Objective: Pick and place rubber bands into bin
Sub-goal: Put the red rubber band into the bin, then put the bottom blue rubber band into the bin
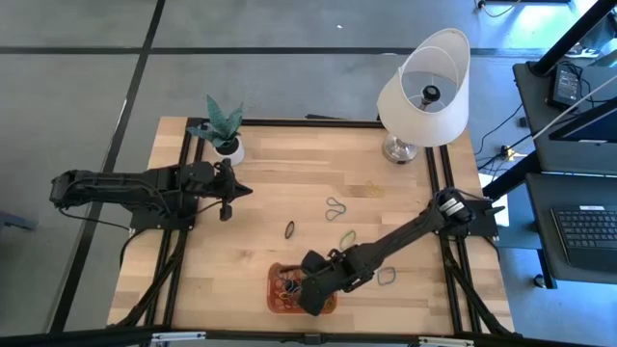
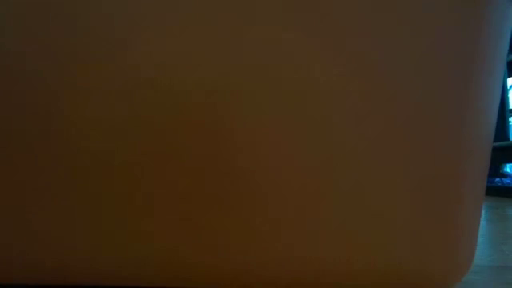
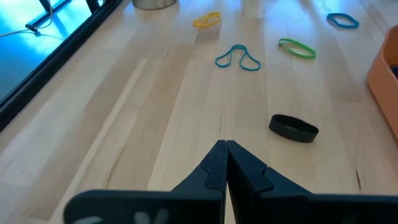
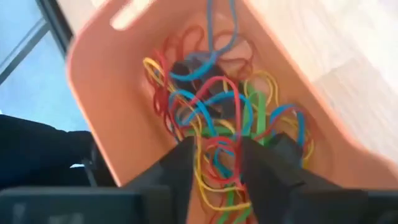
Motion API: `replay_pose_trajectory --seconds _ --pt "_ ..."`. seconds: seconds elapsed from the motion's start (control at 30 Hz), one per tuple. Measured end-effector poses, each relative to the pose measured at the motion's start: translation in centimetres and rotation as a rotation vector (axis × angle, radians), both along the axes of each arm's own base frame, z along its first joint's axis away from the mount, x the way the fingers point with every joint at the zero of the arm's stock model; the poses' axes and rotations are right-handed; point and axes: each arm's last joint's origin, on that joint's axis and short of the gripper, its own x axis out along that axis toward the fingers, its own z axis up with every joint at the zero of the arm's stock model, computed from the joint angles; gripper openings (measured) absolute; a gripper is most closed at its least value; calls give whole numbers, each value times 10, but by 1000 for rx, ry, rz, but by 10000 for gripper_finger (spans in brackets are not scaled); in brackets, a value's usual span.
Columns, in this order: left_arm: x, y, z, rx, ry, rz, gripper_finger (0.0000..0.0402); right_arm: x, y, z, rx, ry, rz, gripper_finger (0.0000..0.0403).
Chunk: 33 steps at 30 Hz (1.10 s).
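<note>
The orange bin (image 1: 277,280) stands near the table's front edge and holds a tangle of several red, blue, yellow and green rubber bands (image 4: 211,118). My right gripper (image 1: 310,294) is open over the bin's right part and points down into it (image 4: 217,171). More bands lie loose on the table: a blue one (image 1: 335,207), a black one (image 1: 290,229), a yellow-green one (image 1: 347,236) and one (image 1: 387,277) right of the bin. My left gripper (image 1: 229,196) is shut and empty near the plant, left of the black band (image 3: 293,127). My right gripper's fingers (image 4: 180,168) stand at either side of the top of the band pile. I cannot tell whether they touch it.
A white plant pot (image 1: 228,146) stands at the far left and a lamp (image 1: 424,92) at the far right. The bin's wall (image 2: 240,144) fills the low view. The left wrist view also shows the blue (image 3: 238,57), green (image 3: 296,48) and yellow (image 3: 206,20) bands.
</note>
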Motion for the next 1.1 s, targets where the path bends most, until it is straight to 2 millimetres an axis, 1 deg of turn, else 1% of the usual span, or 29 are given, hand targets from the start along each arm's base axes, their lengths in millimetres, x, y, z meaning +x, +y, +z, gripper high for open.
replay_pose_trajectory --seconds 0.1,0.23,0.3,0.4,0.5,0.6,0.67,0.77,0.83,0.9,1.03,1.1 --pt "0 0 -1 -1 7 0 2 -1 -1 -3 -8 20 -2 183" --pt "0 0 -1 -2 10 0 2 1 -2 -2 -70 -11 114 243" --pt "0 0 -1 -2 11 0 2 1 -2 -2 -107 -25 182 261" --pt "0 0 -2 -3 17 -1 2 1 0 -1 -141 -39 288 268" --pt "-1 0 -3 -5 31 0 2 -1 -2 4 -211 -19 365 256" --pt "-2 0 -4 -7 44 0 2 -7 -9 8 -318 54 343 235" --pt "-2 0 -5 -9 57 -1 2 -4 -10 14 -361 29 344 220" --pt "-3 0 -5 -9 60 0 2 0 -9 25 -400 -12 418 198" --pt "-3 0 -5 -9 60 0 2 -2 -9 28 -420 -3 451 186" --pt "-3 0 -5 -9 60 0 2 -7 -12 30 -428 64 413 172" --pt "-3 0 -5 -9 60 0 2 -21 -20 32 -411 218 240 141" --pt "-3 0 -5 -9 60 0 2 -28 -19 31 -409 277 166 120"
